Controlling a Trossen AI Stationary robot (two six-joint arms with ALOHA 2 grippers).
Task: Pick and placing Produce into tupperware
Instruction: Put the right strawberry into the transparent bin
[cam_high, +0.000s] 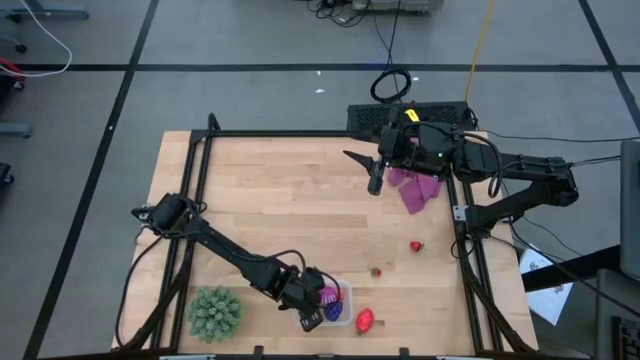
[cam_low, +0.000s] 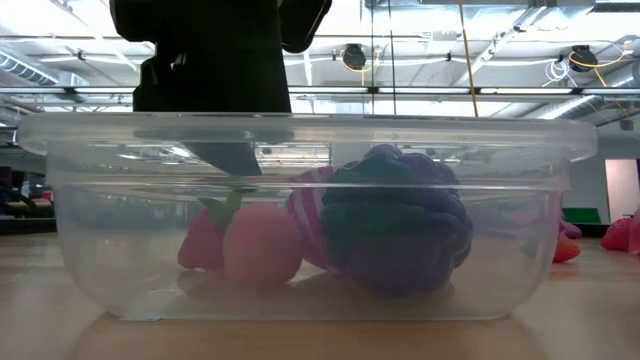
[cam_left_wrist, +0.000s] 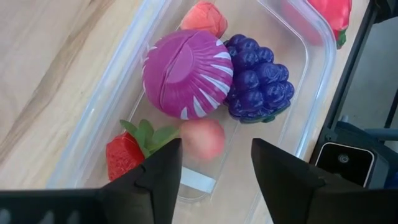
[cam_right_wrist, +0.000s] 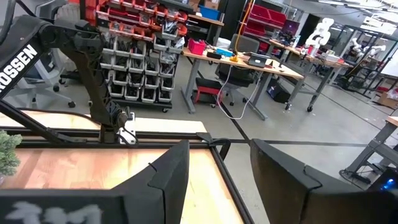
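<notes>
— Hovering over the tupperware (cam_left_wrist: 314, 81), the left gripper (cam_left_wrist: 214, 177) is seen spread, nothing pinched.
— Grape bunch (cam_left_wrist: 258, 87), magenta ball (cam_left_wrist: 183, 74), strawberry (cam_left_wrist: 124, 155) are contained inside; right gripper (cam_right_wrist: 217, 177) is parted, raised.

High view: overhead, facing straight down, far enough to frame the whole table (cam_high: 300, 200) and surrounding floor. Low view: at tabletop level, facing level across, pressed close against the tupperware (cam_low: 320, 215), which fills the frame. Left wrist view: looks steeply down into the same tupperware (cam_left_wrist: 311, 74) at close range. Right wrist view: faces outward over the table edge toward the room's benches (cam_right_wrist: 249, 62).
</notes>
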